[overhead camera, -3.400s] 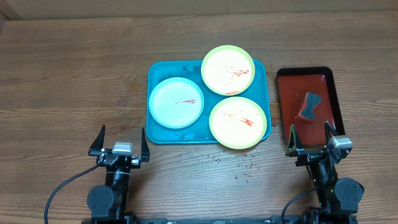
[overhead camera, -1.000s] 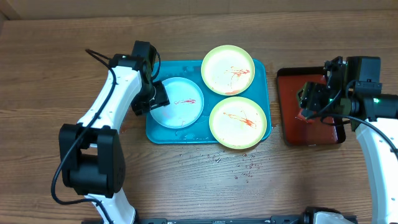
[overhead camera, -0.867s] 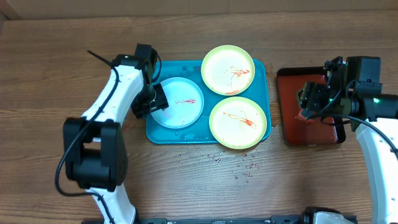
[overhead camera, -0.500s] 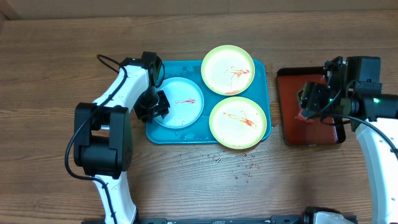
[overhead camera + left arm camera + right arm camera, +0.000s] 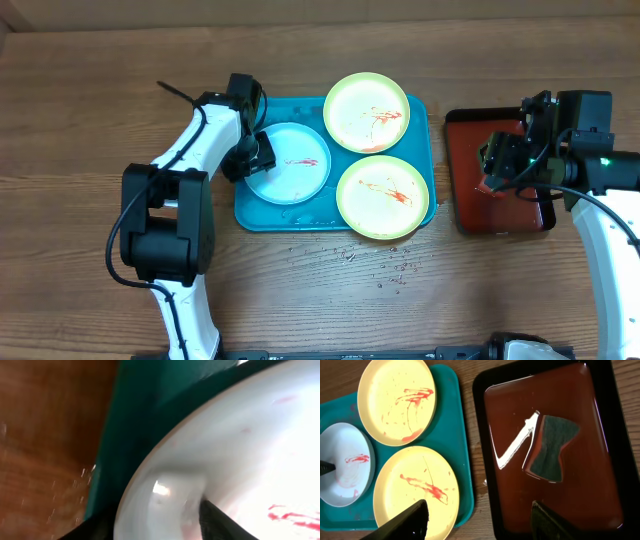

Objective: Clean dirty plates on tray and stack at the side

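1. As seen from overhead, found all three plates lying flat on the turquoise tray (image 5: 305, 215) at mid-table: the light blue-white plate (image 5: 295, 165) on its left side, the far yellow plate (image 5: 366, 112) at its far right corner, and the near yellow plate (image 5: 383, 195) at its near right corner.
2. Counted red sauce smears on every one of them, heavier on the two yellow plates; judged none wiped yet.
3. Saw no plate set down on the wooden table (image 5: 100, 120) beside the tray, so reckoned the stacking not begun.
4. Placed the left gripper (image 5: 252, 157) at the left rim of the light blue-white plate, with one finger (image 5: 217, 520) inside the dish and the other outside it over the tray floor; could not tell whether pinching the rim or merely straddling it.
5. Placed the right gripper (image 5: 497, 160) above the left part of the dark red tray (image 5: 500, 222), which sat just right of the turquoise one; fingers spread wide, holding nothing.
6. Noted the grey-green sponge (image 5: 551, 447) lying loose on that tray's glossy floor, apart from both fingers and not picked up.
7. Judged the job at its very start: sponge to take up, first plate to wipe and set aside, then both yellow plates to clean and stack on it.
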### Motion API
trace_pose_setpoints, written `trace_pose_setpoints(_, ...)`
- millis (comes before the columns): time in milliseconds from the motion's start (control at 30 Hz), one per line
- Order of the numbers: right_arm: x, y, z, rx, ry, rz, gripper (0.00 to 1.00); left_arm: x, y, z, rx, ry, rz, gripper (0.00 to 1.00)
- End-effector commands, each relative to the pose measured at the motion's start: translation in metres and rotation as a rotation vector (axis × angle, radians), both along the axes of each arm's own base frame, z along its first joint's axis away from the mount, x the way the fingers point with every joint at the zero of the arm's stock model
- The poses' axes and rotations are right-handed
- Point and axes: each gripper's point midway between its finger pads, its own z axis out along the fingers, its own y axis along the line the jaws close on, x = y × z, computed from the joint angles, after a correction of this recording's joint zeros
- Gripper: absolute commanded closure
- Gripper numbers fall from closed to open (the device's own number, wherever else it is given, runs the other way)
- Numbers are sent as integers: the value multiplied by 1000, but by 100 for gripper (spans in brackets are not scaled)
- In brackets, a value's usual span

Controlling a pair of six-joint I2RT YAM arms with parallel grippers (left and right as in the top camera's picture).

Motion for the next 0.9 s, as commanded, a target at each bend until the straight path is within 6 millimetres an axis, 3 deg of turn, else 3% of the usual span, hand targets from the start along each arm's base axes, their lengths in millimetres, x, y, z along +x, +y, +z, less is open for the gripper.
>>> trace_pose_setpoints(0,3,1,6,-3,-20,2,33,13,2,-6,42,-37,-105,45)
trace_pose_setpoints(133,2,1,4,-3,-15,2,33,23,-1,-4,35,-80,-170,46)
trace_pose_setpoints(333,1,0,2,-8,-10,-1,33,26,-1,-4,39,-91,-197,69)
trace_pose_setpoints(533,5,-2,3,-21,-26,-7,33,33,-1,-3,45,-120,-225,69)
trace_pose_setpoints(733,5,-2,3,-23,-27,-4,33,34,6,-3,90,-126,-219,92)
trace_pose_setpoints(867,6,-2,4,-23,-31,-4,33,34,7,-6,92,-128,-218,96)
